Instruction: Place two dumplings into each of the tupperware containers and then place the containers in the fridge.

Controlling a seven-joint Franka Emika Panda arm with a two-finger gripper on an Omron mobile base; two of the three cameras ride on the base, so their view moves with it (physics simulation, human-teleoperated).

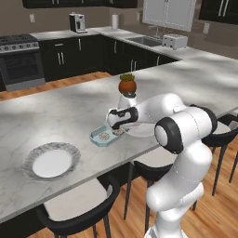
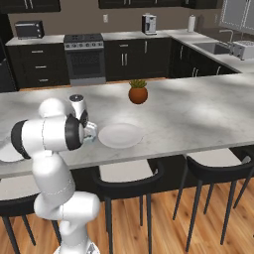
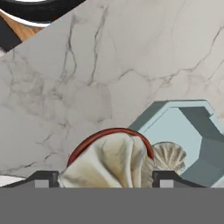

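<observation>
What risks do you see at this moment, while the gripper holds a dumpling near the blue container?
1. The gripper holds a dumpling beside the container, not clearly over it; released now, it may land on the counter.
2. A second dumpling already lies inside; lowering could press on it.

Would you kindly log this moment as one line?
gripper: closed on dumpling | beside tupperware container | one dumpling inside | fridge step pending

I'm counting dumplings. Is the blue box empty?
Not empty. One dumpling lies inside the open blue box.
</observation>
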